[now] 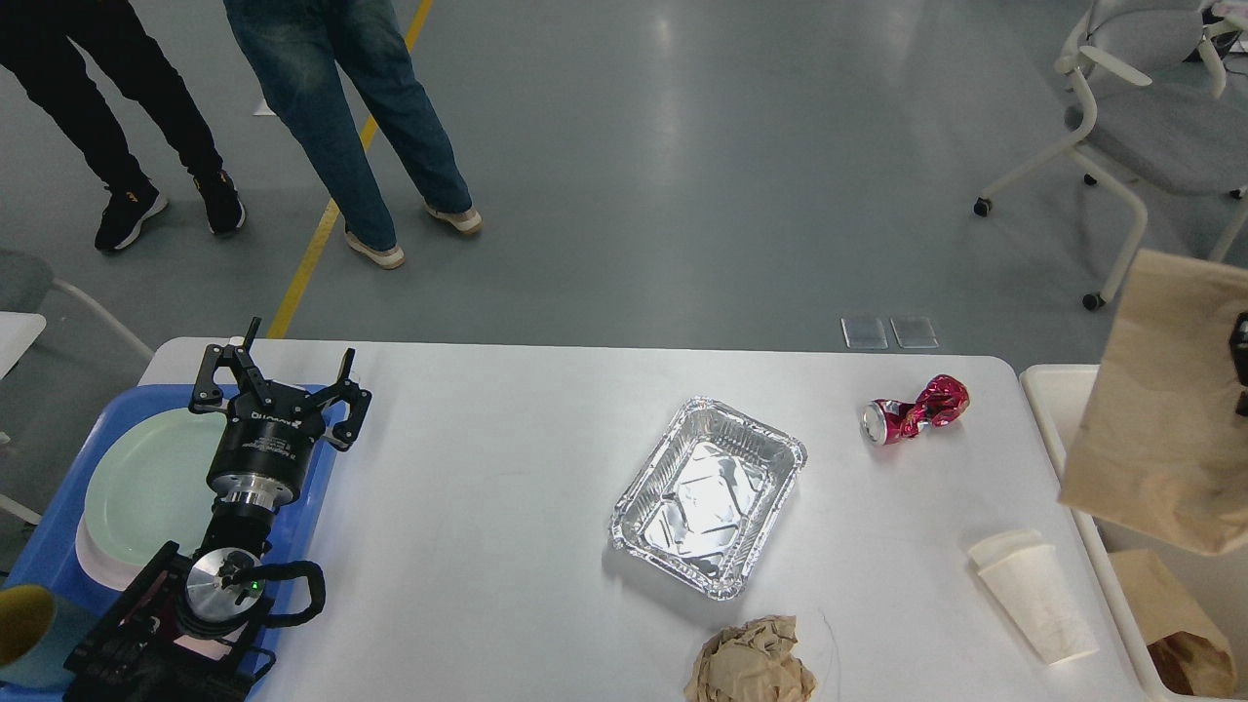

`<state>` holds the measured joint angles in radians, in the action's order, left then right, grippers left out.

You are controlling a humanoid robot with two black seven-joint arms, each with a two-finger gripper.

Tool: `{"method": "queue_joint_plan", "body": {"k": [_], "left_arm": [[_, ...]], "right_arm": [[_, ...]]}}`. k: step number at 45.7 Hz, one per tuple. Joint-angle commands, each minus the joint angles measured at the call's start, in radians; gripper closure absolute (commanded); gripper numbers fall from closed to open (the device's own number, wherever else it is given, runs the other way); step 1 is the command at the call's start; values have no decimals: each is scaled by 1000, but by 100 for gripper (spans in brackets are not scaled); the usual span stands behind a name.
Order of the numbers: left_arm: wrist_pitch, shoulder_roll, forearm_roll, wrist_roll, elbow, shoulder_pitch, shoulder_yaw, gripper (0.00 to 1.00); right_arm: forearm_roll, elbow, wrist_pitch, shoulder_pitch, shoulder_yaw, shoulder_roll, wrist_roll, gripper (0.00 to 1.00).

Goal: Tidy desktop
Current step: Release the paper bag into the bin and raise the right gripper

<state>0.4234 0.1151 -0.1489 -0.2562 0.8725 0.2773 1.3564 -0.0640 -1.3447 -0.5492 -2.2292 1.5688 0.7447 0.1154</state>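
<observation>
The white desktop (507, 487) carries a foil tray (709, 494) at its middle, a crushed red can (915, 409) at the back right, a white paper cup (1033, 595) lying on its side at the front right and a ball of crumpled brown paper (753, 663) at the front edge. A brown paper bag (1160, 419) hangs in the air over the cream bin (1048, 390). My right gripper (1240, 375) is shut on it, with only a black sliver showing at the frame's right edge. My left gripper (283, 375) stands open and empty over the blue tray's right rim.
The blue tray (58, 526) at the left holds a pale green plate (146, 478), and a yellow cup (19, 624) sits by it. Another brown bag (1180, 624) lies inside the bin. Two people (370, 117) are behind the table, and a chair (1150, 127) stands at the far right.
</observation>
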Motion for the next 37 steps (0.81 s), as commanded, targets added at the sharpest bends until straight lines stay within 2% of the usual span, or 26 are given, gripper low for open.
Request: {"method": "queue_joint_plan", "body": {"k": [1,8,15,19,23,28,32,37], "left_arm": [[0,0,0,0,0,-1,1,4],[0,0,0,0,0,-1,0,4],[0,0,0,0,0,-1,0,4],[0,0,0,0,-1,-1,0,4],[0,0,0,-2,0,0,0,4],[0,0,0,0,-1,-1,0,4],[0,0,0,0,0,-1,0,4],[0,0,0,0,0,-1,0,4]], "right_arm": [[13,241,49,219,-29,50,-2,100],[13,433,261,598,-188,50,0,100],[26,726,368,1004,-447,9,-2,100],[33,945,387,1244,-619,-73,0,100],[33,1210,397,1462,-736,-203,-2,100],[35,1472,419,1641,-763,-366,-2,100],[33,1516,426,1703,-759,-435,0,100],[33,1512,446,1717,-759,-452,0,100]]}}
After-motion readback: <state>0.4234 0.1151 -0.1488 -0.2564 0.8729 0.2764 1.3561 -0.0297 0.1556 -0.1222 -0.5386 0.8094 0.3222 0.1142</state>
